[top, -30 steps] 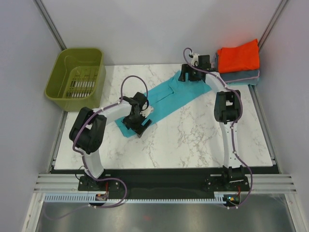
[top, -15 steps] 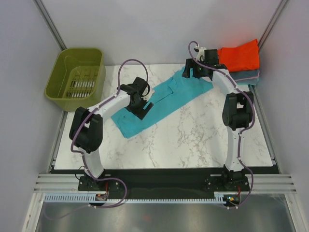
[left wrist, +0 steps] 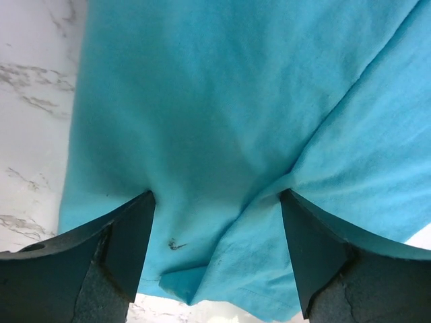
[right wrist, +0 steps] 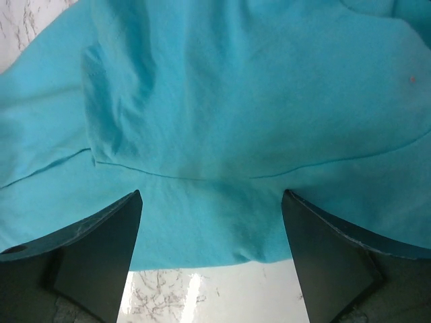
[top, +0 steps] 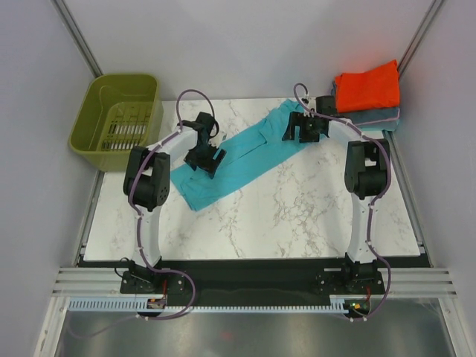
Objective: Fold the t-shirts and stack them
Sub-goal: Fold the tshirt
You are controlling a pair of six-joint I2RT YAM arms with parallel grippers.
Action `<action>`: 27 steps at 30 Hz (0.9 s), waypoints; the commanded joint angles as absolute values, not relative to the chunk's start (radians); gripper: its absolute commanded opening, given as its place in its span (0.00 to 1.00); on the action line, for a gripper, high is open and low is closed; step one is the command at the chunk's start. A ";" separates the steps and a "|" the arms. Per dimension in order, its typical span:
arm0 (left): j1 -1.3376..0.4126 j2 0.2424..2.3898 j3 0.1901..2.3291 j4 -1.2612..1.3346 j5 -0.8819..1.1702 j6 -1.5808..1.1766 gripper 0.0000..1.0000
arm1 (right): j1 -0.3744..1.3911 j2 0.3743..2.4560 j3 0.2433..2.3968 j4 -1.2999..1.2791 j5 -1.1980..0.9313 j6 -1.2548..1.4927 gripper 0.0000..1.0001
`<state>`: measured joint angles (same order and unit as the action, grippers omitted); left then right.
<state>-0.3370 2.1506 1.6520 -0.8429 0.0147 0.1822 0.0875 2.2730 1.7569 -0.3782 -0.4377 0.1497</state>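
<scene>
A teal t-shirt (top: 245,152) lies in a long diagonal strip across the marble table, creased and partly folded over. My left gripper (top: 204,158) hangs over its left part, open; the left wrist view shows teal cloth (left wrist: 222,121) with a fold ridge and a hem corner between the wide-apart fingers (left wrist: 124,252). My right gripper (top: 301,131) stands open over the far end, where the teal hem (right wrist: 202,202) lies between its fingers (right wrist: 323,256), unpinched. An orange-red folded t-shirt (top: 367,85) rests on a grey-blue folded one (top: 375,117) at the back right corner.
An olive-green plastic basket (top: 119,111) stands off the table's back left corner. Bare marble table (top: 312,208) spreads in front of the teal shirt. Grey walls close in on both sides.
My left gripper moved from the shirt's near end up toward its left edge, and the near end now lies wider. My right gripper shifted slightly nearer, staying over the far end.
</scene>
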 commanded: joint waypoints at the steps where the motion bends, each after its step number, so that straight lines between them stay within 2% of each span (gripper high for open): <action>1: -0.347 2.217 1.671 -0.949 0.142 0.184 0.83 | 0.091 2.327 1.804 -0.370 -0.465 0.170 0.93; 2: -0.347 2.226 1.667 -0.963 0.185 0.183 0.79 | 0.091 2.357 1.828 -0.370 -0.465 0.170 0.93; 10: -0.379 2.120 1.503 -0.983 0.245 0.166 0.81 | 0.112 2.468 1.976 -0.344 -0.468 0.192 0.93; 16: -0.485 2.028 1.393 -0.977 0.225 0.183 0.81 | 0.164 2.511 2.066 -0.321 -0.480 0.210 0.94; 27: -0.718 1.913 1.278 -0.977 0.225 0.183 0.81 | 0.224 2.519 2.092 -0.291 -0.494 0.238 0.94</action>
<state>-0.6666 1.9324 1.3106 -0.9592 0.1612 0.1822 0.2111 2.4901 2.0548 -0.2920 -0.4747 0.2142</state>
